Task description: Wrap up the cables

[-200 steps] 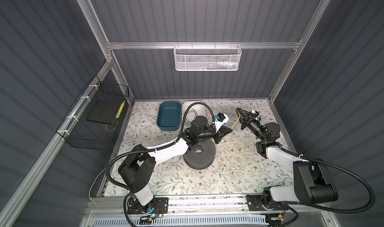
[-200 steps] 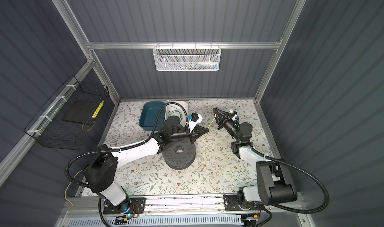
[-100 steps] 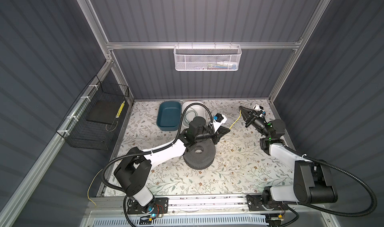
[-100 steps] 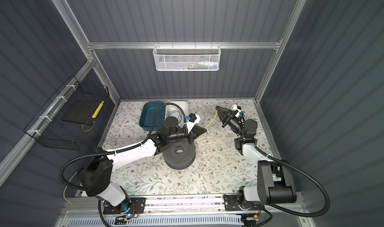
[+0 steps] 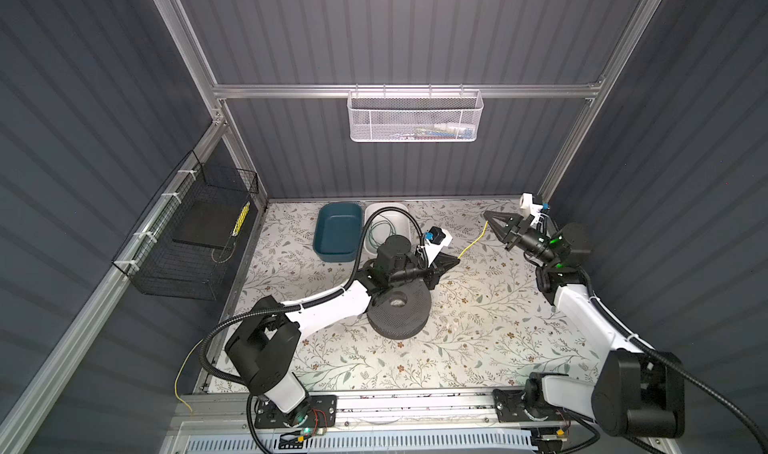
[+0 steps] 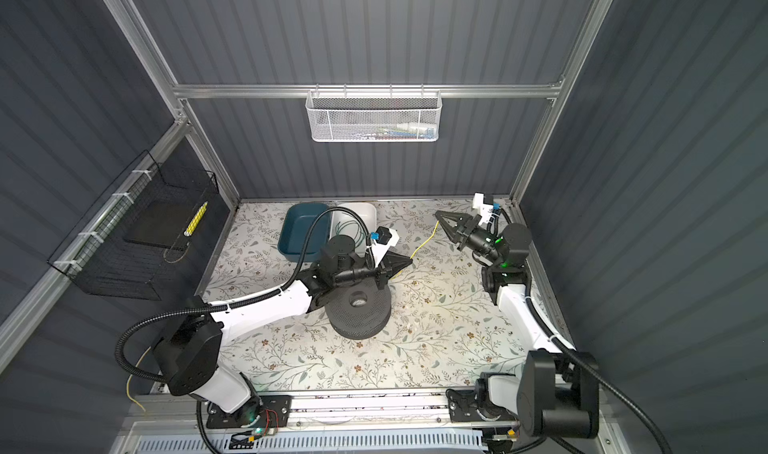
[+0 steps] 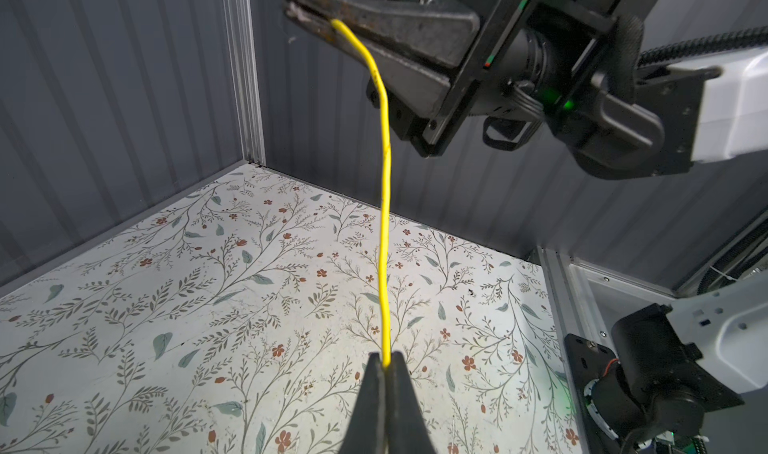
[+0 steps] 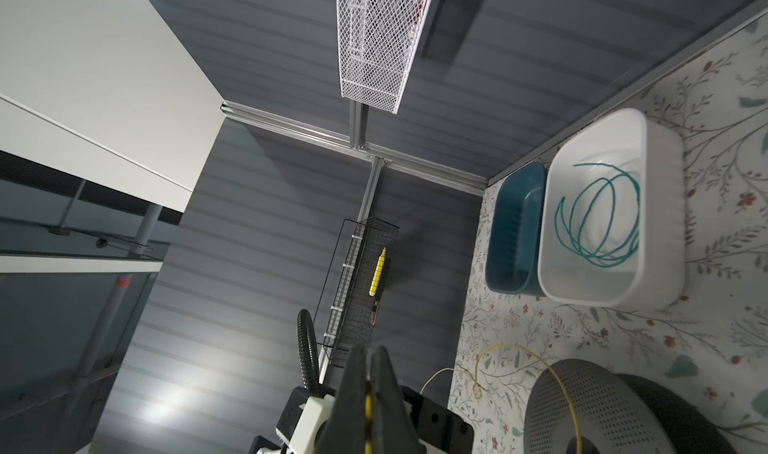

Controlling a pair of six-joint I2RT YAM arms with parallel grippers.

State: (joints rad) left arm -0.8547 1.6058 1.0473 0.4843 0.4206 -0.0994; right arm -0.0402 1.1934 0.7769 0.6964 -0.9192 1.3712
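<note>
A thin yellow cable (image 5: 473, 242) spans the gap between my two grippers above the floral mat in both top views. My left gripper (image 5: 456, 259) is shut on its lower end; the left wrist view shows the yellow cable (image 7: 386, 206) rising from the left gripper (image 7: 385, 358) to the right gripper's fingers (image 7: 374, 19). My right gripper (image 5: 487, 216), near the back right corner, is shut on the upper end, and yellow shows between its closed jaws (image 8: 368, 354). More yellow cable (image 8: 498, 348) loops on the mat and crosses a dark perforated spool (image 5: 399, 310). The green cable (image 8: 598, 219) lies coiled in a white bin (image 5: 405, 217).
A teal bin (image 5: 336, 233) stands beside the white bin at the back. A black wire basket (image 5: 187, 239) hangs on the left wall and a white mesh basket (image 5: 415, 117) on the back wall. A yellow wire (image 5: 183, 373) dangles off the front left edge.
My right arm has swung toward the back right corner with the yellow cable in its jaws, lengthening the span between the grippers. The left gripper has hardly moved.
</note>
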